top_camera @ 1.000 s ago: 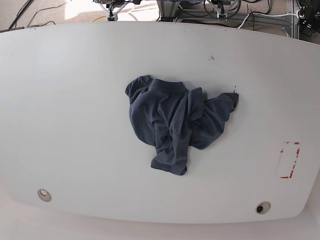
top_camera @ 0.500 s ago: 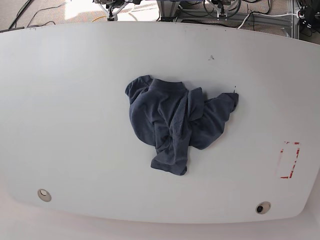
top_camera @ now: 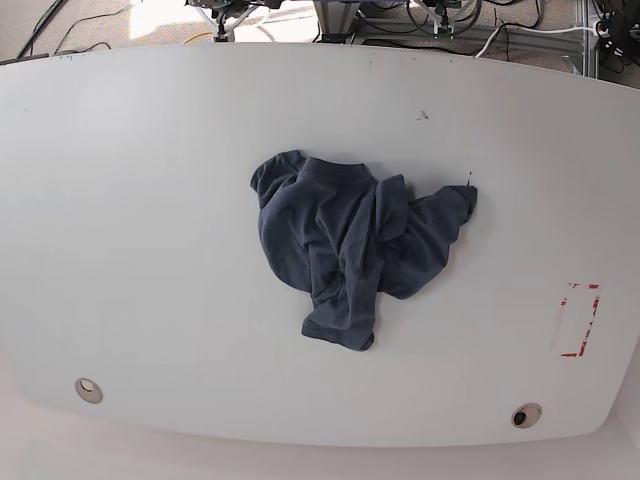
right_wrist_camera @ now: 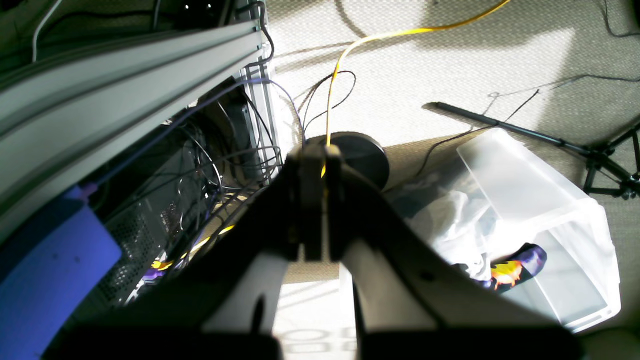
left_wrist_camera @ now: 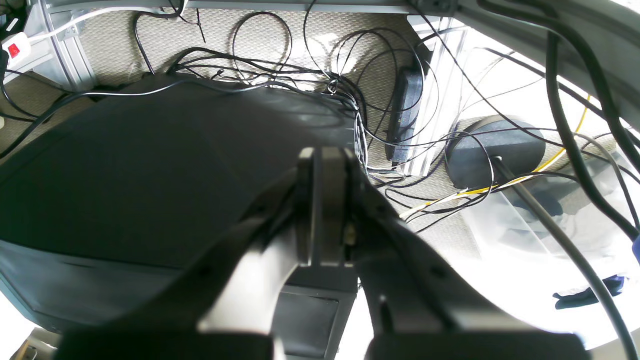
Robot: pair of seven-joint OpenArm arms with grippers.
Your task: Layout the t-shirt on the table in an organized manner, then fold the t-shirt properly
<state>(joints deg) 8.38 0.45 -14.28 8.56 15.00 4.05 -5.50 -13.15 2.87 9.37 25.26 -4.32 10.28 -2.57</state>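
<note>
The dark navy t-shirt (top_camera: 350,245) lies crumpled in a heap near the middle of the white table (top_camera: 140,220) in the base view. No pocket or letters show. Both gripper tips show at the top edge of the base view. My left gripper (left_wrist_camera: 324,220) is shut and empty, pointing at the floor with cables below it. My right gripper (right_wrist_camera: 315,200) is shut and empty, also over the floor, away from the table.
Two grommet holes (top_camera: 88,389) (top_camera: 524,415) sit near the table's front edge. A red rectangle outline (top_camera: 578,320) is at the right. A clear plastic bin (right_wrist_camera: 530,220) and tangled cables (left_wrist_camera: 320,85) lie on the floor.
</note>
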